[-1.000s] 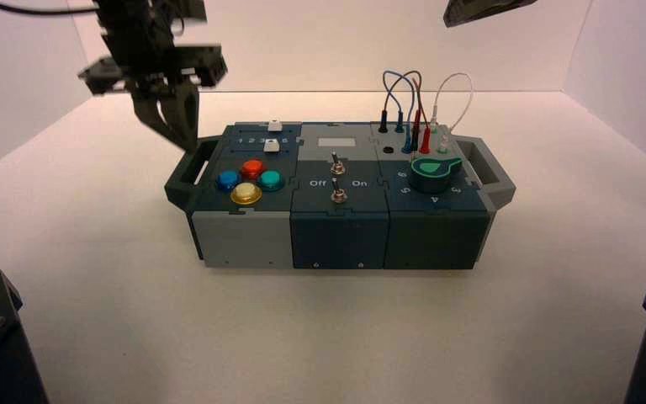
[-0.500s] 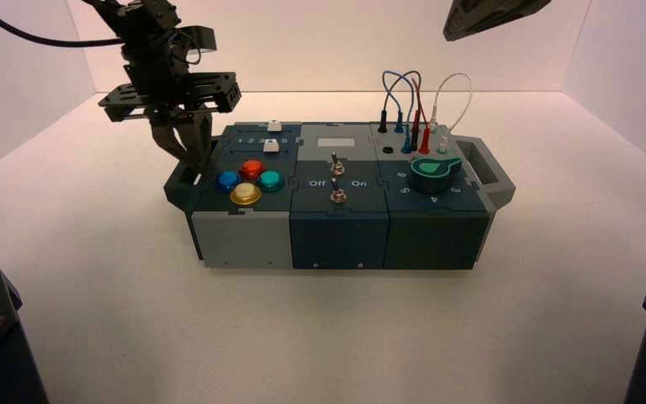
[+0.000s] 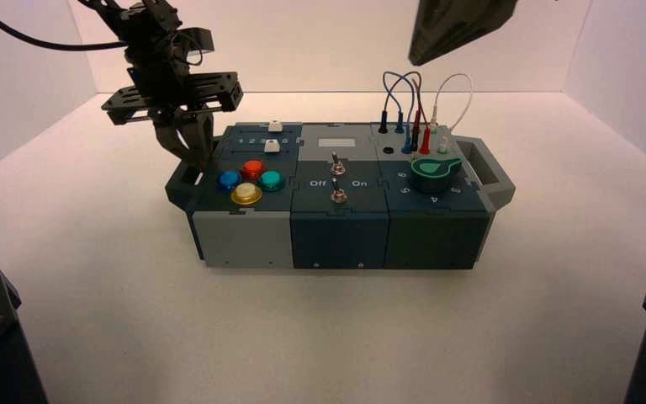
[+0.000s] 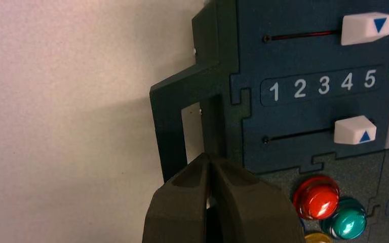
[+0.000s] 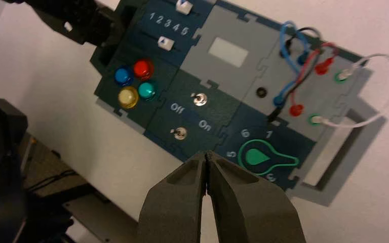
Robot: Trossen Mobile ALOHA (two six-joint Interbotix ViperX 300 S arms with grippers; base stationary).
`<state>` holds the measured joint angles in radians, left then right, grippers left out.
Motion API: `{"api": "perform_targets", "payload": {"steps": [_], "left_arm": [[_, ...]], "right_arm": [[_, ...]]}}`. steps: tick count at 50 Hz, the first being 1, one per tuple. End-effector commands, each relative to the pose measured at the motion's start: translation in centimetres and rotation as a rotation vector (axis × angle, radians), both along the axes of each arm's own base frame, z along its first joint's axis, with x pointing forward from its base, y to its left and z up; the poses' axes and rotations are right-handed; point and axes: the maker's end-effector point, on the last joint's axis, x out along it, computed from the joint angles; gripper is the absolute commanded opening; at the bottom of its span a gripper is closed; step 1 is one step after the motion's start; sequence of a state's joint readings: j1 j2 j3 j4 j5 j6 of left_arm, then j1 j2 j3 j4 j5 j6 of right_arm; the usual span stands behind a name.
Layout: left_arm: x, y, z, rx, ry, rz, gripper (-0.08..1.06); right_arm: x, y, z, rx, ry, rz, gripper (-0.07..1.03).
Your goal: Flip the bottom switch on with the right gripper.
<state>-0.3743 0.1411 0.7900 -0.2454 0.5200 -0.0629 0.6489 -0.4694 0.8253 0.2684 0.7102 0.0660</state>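
"Movement where, relative to the box (image 3: 341, 240)?"

"Up beyond its far edge, right of its middle. The right gripper (image 5: 207, 155) has shifted inward and shows more in the high view than half a second ago, so I'd judge the approach has begun."

"Fingers?"

"Clenched tip to tip, nothing between. That should suit nudging a lever."

"And the bottom switch (image 5: 180, 133)?"

"Front middle of the box, nearer its front edge than the other switch. From the right wrist view its lever seems to lean to the Off side, though it's small there, so I'd not swear to it. Nothing touches it. The push toward On remains."

"What of the left gripper (image 4: 206, 156)?"

"Clenched too, empty, waiting by the box's left handle (image 4: 168, 134). It has barely shifted lately, so the way in looks free."
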Motion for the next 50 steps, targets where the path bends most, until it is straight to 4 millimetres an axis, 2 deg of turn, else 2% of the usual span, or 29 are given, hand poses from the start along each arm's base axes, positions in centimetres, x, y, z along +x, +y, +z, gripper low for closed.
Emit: {"api": "perform_targets", "payload": {"steps": [1,24,33,42,50], "left_arm": [[-0.6,0.3,-1.5,0.014,0.020,0.003,-0.03],[-0.3,0.3,-1.5,0.010,0.012,0.012,-0.03],[-0.4,0.3,-1.7,0.012,0.018,0.012,-0.03],[-0.5,0.3,-1.8,0.014,0.025,0.012,-0.03],[-0.6,0.4,-2.0,0.017,0.034,0.010,-0.03]], "right_arm": [[0.6,1.2,1.5,0.041,-0.006,-0.013,-0.02],[1.2,2.4,1.1,0.066,0.056,-0.049,-0.02],[1.0,4.0,1.0,0.092,0.100,-0.048,-0.02],[1.0,5.3,0.2,0.084,0.150,-0.065,-0.02],[0.6,6.7,-1.5,0.057,0.221,-0.091,-0.02]]}}
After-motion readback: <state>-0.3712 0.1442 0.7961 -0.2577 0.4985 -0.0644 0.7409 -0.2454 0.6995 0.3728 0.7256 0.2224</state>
